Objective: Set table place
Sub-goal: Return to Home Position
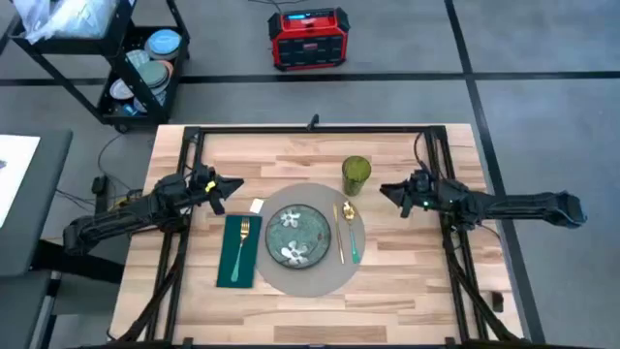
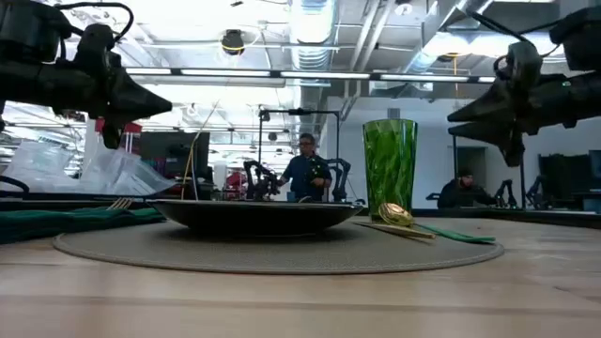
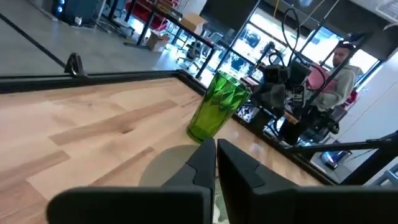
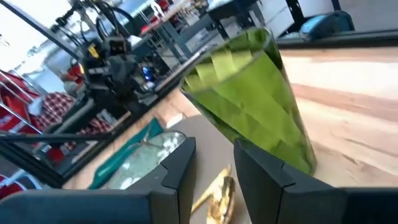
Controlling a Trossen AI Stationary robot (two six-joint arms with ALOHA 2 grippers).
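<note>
On the wooden table (image 1: 407,291) lies the round grey-beige place mat (image 1: 320,281). A dark green floral plate (image 1: 296,236) sits on its middle, and gold cutlery with green handles (image 1: 347,233) lies on its right part. A green glass (image 1: 356,174) stands upright at the mat's far right edge. Left of the mat a fork (image 1: 243,237) rests on a dark green cloth (image 1: 237,257). My left gripper (image 1: 237,183) hovers shut above the table, far-left of the mat. My right gripper (image 1: 384,190) hovers a little open just right of the glass (image 4: 255,99), touching nothing.
A small white card (image 1: 257,206) lies by the cloth's far end. Black frame bars (image 1: 184,242) run over the table's left and right sides. On the floor beyond the table stand a cart (image 1: 145,58) and a red box (image 1: 308,37). People (image 2: 307,169) sit behind the table.
</note>
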